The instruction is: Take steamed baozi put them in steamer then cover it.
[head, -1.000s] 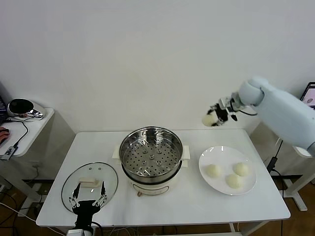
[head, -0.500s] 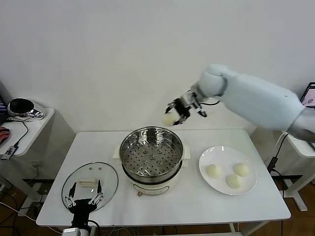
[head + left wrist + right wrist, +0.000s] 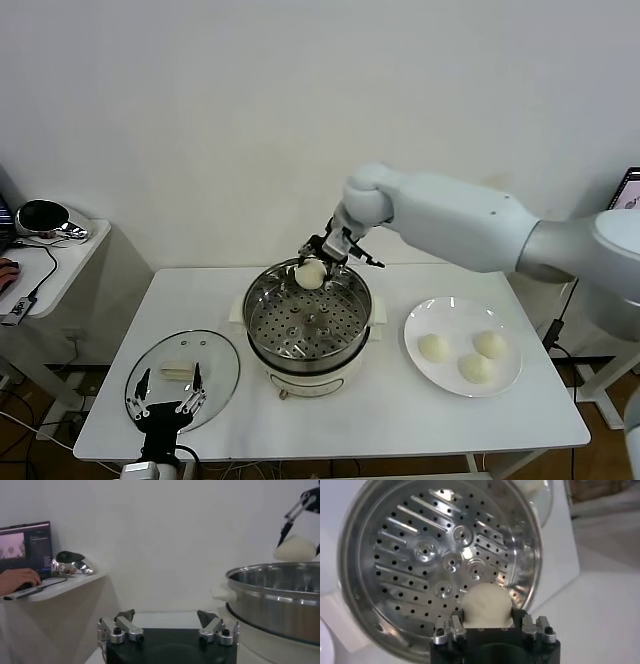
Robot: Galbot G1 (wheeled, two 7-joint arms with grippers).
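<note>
White worktop (image 3: pixel 400 420), steamer (image 3: pixel 307 325) at centre with perforated tray bare. Cover (image 3: pixel 182 375) flat on worktop on robot's left, just beside steamer. White plate (image 3: pixel 505 378) on right with 3 baozi (image 3: pixel 476 367). Right pincer (image 3: pixel 322 262) over steamer's far rim, clamped on 4th baozi (image 3: pixel 310 274). Left pincer (image 3: pixel 165 407) at near edge by cover, spread wide, empty.

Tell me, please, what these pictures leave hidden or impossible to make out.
- Steamer interior: left wrist view, hidden by its wall; far side cut off.
- Cover: head view, near edge hidden by the open left gripper.
</note>
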